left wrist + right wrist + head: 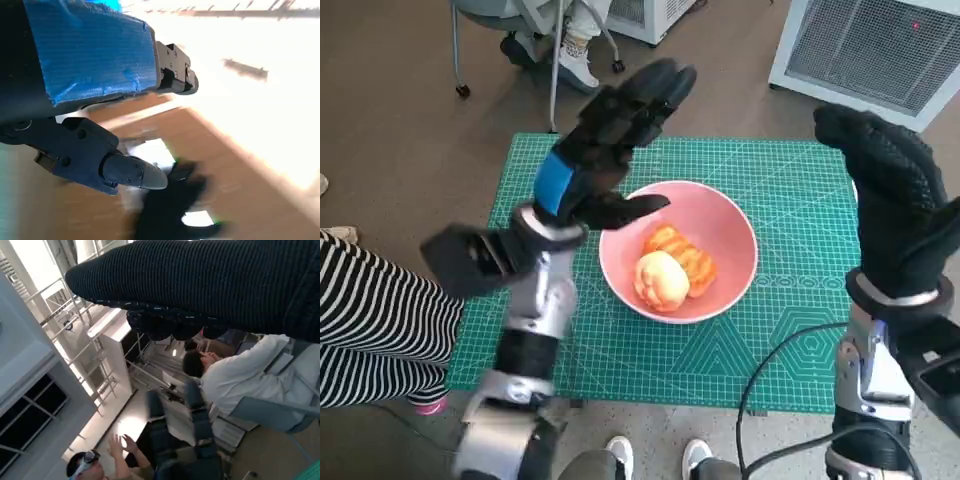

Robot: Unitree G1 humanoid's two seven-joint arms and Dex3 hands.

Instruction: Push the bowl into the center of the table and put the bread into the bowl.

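Observation:
A pink bowl (720, 225) sits near the middle of the green cutting mat (790, 330). Inside it lie the bread pieces (670, 268), golden and glazed. My left hand (605, 140) is raised above the mat's far left part, fingers spread, holding nothing; its blue-taped back (90, 50) fills the left wrist view. My right hand (895, 200) in the black glove (200, 285) is lifted over the mat's right edge, fingers apart and empty. Neither hand touches the bowl.
A person in a striped garment (370, 320) sits close at the left. Chair legs and a shoe (575, 65) stand beyond the table's far edge. A white grilled unit (880, 50) stands at the far right. People (240, 375) appear in the right wrist view.

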